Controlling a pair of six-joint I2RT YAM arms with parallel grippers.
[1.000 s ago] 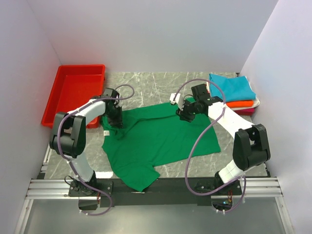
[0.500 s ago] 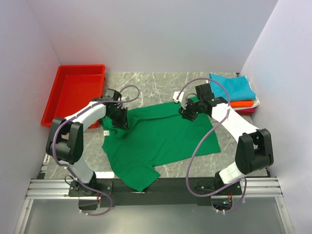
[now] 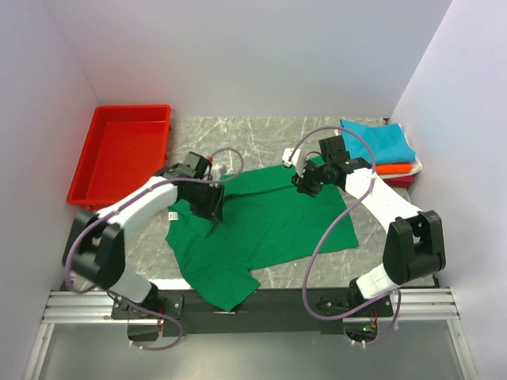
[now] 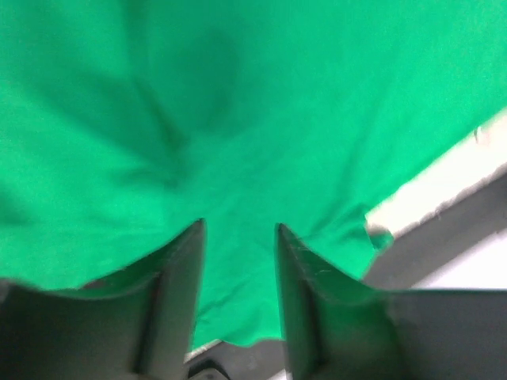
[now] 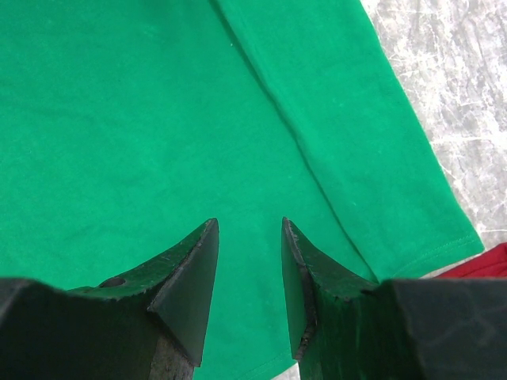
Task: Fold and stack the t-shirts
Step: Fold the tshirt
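The marble surface point(image 3: 261, 134) carries everything, and the largest thing on it is the bright green t-shirt point(image 3: 269, 226), which lies spread in the middle with one sleeve hanging toward the near edge. The red tray point(image 3: 119, 154) stands at the far left, right beside the cloth. The pile of folded t-shirts point(image 3: 380, 146), with the teal one on top, sits in the far right corner. The left end effector point(image 3: 210, 210) is over the left part of the shirt. In its wrist view the fingers point(image 4: 186, 261) stand a little apart with green cloth filling the gap and creases running toward it, but the picture is blurred, so I cannot tell if it really grasps the cloth. The right end effector point(image 3: 305, 186) is at the far edge of the shirt, released, its jaws apart above flat cloth with nothing between them. The small white label point(image 3: 172, 215) shows at the left edge. I judge the step to be the first fold. To do it well, both sides should take only the top layer near the edge, lift together at equal height, and lay the cloth down flat so no crease is trapped
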